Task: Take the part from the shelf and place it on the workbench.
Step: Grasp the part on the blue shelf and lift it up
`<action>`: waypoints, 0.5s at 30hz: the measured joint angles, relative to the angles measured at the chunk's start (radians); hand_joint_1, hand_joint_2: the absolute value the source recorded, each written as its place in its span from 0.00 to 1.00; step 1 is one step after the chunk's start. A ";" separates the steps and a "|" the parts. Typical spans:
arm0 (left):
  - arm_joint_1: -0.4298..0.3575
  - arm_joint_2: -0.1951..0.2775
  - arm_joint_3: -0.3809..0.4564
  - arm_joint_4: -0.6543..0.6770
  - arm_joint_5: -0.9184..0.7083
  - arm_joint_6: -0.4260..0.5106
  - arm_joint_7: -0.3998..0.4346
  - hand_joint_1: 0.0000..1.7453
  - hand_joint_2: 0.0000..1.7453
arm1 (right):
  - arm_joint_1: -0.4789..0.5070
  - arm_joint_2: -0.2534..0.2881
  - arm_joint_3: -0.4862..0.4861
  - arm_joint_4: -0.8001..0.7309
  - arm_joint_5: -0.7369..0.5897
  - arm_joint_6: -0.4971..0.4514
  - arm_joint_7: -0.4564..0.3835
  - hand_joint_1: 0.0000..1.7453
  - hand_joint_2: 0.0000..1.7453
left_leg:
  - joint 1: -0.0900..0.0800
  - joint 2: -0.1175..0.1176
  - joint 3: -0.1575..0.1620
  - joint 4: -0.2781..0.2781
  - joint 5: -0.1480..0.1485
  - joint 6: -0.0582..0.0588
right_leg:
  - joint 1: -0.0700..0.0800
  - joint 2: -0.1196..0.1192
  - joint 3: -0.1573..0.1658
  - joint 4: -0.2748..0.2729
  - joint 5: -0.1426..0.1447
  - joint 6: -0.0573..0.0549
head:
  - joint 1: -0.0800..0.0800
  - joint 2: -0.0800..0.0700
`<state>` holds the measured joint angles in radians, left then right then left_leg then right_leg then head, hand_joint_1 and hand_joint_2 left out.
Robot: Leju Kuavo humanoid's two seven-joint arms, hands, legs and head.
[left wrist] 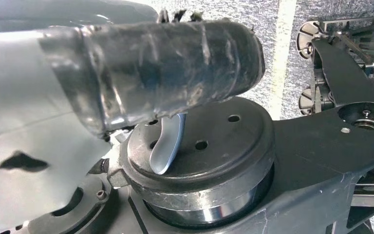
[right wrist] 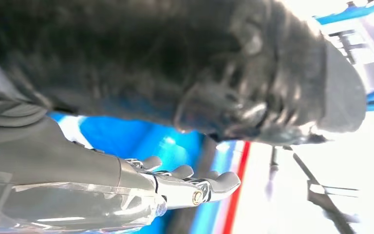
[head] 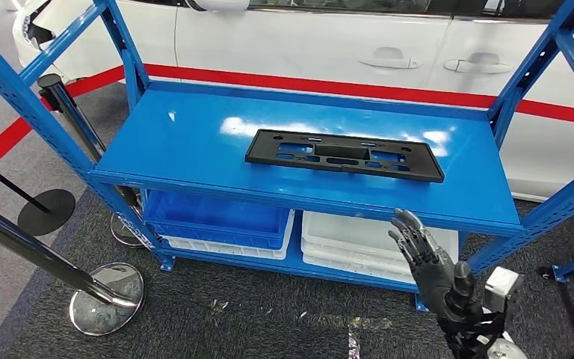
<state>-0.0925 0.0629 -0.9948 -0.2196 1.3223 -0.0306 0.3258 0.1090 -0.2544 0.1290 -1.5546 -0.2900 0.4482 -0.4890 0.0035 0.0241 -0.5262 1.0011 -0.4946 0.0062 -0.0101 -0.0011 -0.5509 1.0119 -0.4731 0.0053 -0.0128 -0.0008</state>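
Black-fingered right robot hand (head: 427, 258) is raised below the shelf's (head: 194, 142) front edge near its right corner, fingers apart, holding nothing. Left robot hand (left wrist: 151, 73): can't tell its state. Part (head: 344, 155), a flat black plastic plate with slots, lies mid-shelf, right of centre, long axis along the front edge. Glossy blue top is bare left of it.

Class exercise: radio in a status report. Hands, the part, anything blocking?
Right hand open, raised below the shelf edge, holding nothing. Left hand state unclear. Black part flat on top shelf, untouched. Nothing between hand and part.
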 joint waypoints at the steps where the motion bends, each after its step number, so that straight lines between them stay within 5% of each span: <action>1: -0.001 0.000 -0.003 0.001 0.000 0.000 0.000 0.00 0.00 | 0.002 0.003 -0.018 -0.020 0.016 0.007 -0.016 0.00 0.00 | 0.000 0.000 0.000 0.000 0.000 0.000 | 0.000 0.000 0.000 0.000 0.000 0.000 | 0.000 0.000; 6: -0.003 0.000 -0.020 0.005 0.000 -0.005 -0.005 0.00 0.00 | -0.007 0.010 -0.084 -0.122 0.130 -0.016 -0.071 0.00 0.00 | 0.000 0.000 -0.001 0.000 0.000 0.000 | 0.000 0.000 0.000 0.000 0.000 0.000 | 0.000 0.000; 10: -0.007 0.000 -0.029 0.007 -0.002 -0.009 -0.012 0.00 0.00 | -0.061 0.009 -0.081 -0.186 0.217 -0.062 -0.024 0.00 0.00 | 0.000 0.000 -0.001 0.000 0.000 0.000 | 0.000 -0.001 0.001 0.000 0.001 0.001 | 0.000 0.000; 14: -0.009 0.000 -0.042 0.011 -0.004 -0.014 -0.016 0.00 0.00 | -0.125 0.007 -0.055 -0.223 0.284 -0.100 0.055 0.00 1.00 | 0.000 -0.001 -0.001 0.000 0.001 0.001 | 0.000 -0.001 0.001 0.000 0.001 0.001 | 0.000 0.000; 15: -0.009 0.000 -0.043 0.011 -0.005 -0.015 -0.017 0.00 0.00 | -0.140 0.005 -0.046 -0.230 0.301 -0.110 0.075 0.00 1.00 | 0.000 -0.001 -0.001 0.000 0.001 0.001 | 0.000 -0.001 0.001 0.000 0.001 0.001 | 0.000 0.000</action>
<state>-0.1015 0.0629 -1.0381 -0.2087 1.3171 -0.0458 0.3089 -0.0314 -0.2493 0.0834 -1.7847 0.0109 0.3384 -0.4137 0.0035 0.0234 -0.5273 1.0013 -0.4937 0.0068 -0.0100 -0.0017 -0.5503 1.0121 -0.4719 0.0060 -0.0127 -0.0008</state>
